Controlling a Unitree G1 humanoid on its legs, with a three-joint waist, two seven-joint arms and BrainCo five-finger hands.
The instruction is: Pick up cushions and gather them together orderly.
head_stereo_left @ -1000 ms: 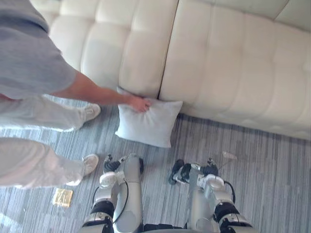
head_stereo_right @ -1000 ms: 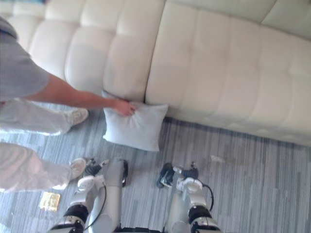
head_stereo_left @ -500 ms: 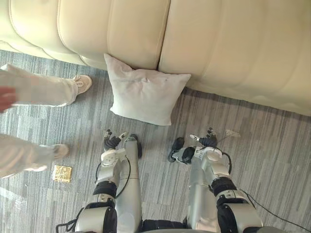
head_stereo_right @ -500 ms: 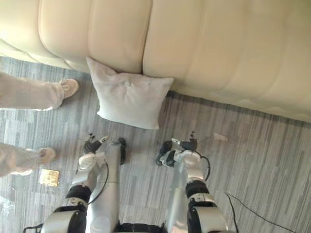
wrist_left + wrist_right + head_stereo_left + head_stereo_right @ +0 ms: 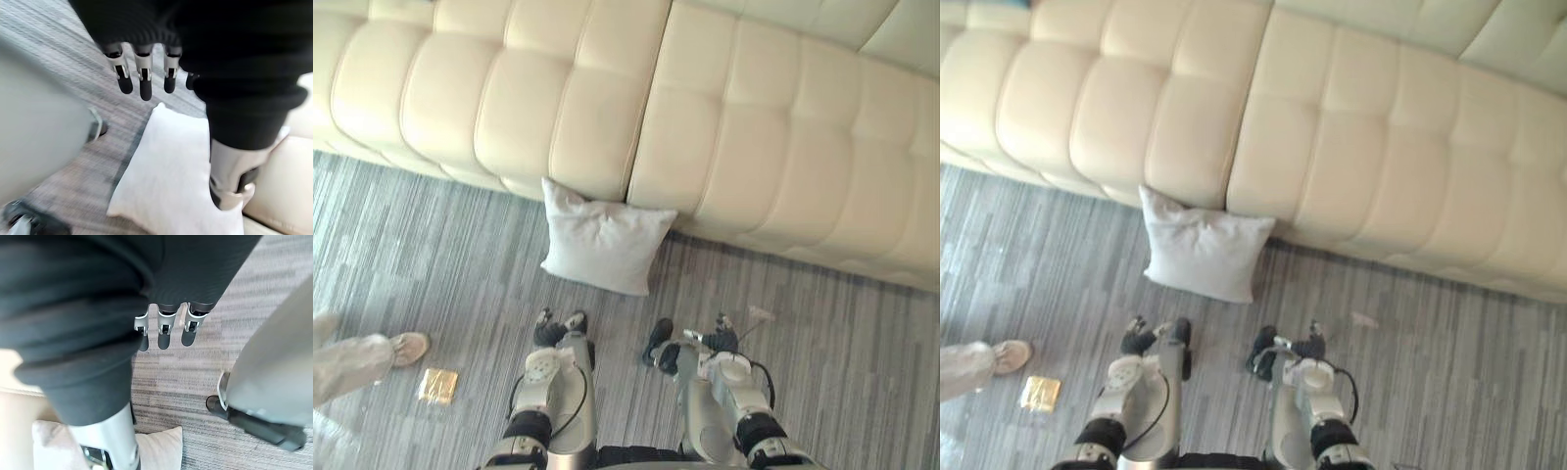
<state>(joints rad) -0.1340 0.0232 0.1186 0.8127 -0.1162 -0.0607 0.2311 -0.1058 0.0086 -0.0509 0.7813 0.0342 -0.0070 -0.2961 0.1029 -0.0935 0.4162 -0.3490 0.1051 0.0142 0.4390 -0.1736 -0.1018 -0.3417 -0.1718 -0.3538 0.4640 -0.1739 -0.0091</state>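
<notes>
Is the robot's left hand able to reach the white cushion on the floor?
Probably yes. The left hand hangs open, a little short of the white cushion, which sits against the sofa. Just bare carpet lies between them, so nothing seems to block the way.

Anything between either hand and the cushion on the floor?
Nothing visible. Only bare carpet lies between the left hand, the right hand and the cushion against the sofa. A person's shoe and a gold item lie off to the left, out of the path.
</notes>
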